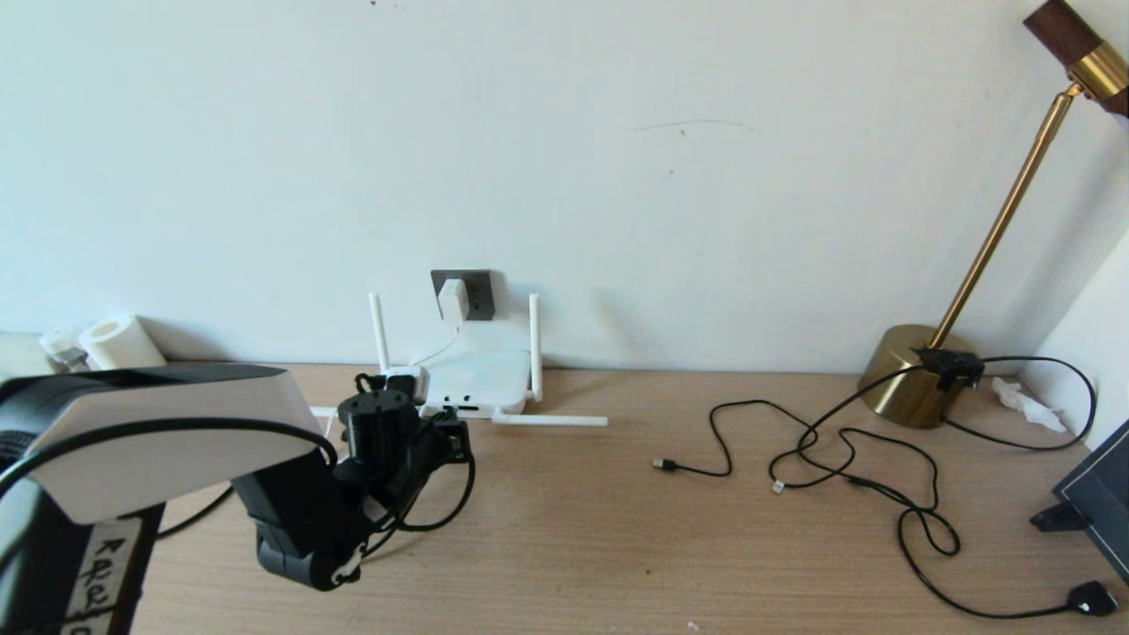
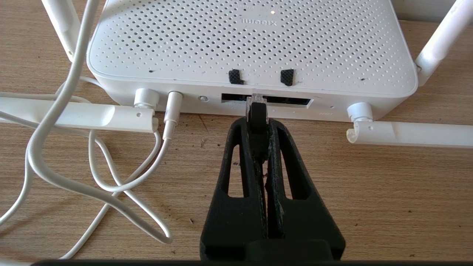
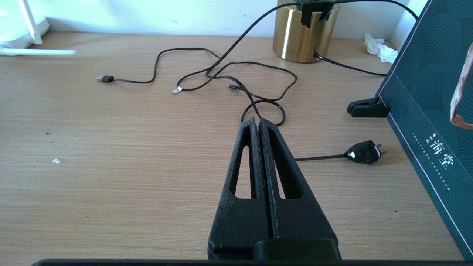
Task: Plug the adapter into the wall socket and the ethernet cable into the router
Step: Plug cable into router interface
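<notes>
The white router (image 2: 251, 40) lies flat on the wooden table against the wall, two of its antennas folded down along its front. My left gripper (image 2: 257, 123) is shut on the ethernet cable's black plug (image 2: 257, 112). The plug's clear tip sits at the mouth of the router's dark port slot (image 2: 292, 100). In the head view the left gripper (image 1: 448, 434) is right in front of the router (image 1: 476, 375). The white adapter (image 1: 453, 300) sits in the dark grey wall socket (image 1: 482, 295) above the router. My right gripper (image 3: 257, 121) is shut on nothing, over bare table.
White cord loops (image 2: 92, 166) lie to one side of the left gripper. A brass lamp (image 1: 913, 375) stands at the right with thin black cables (image 1: 847, 459) spread before it. A dark teal box (image 3: 425, 92) and a black mains plug (image 3: 364, 152) lie near the right gripper.
</notes>
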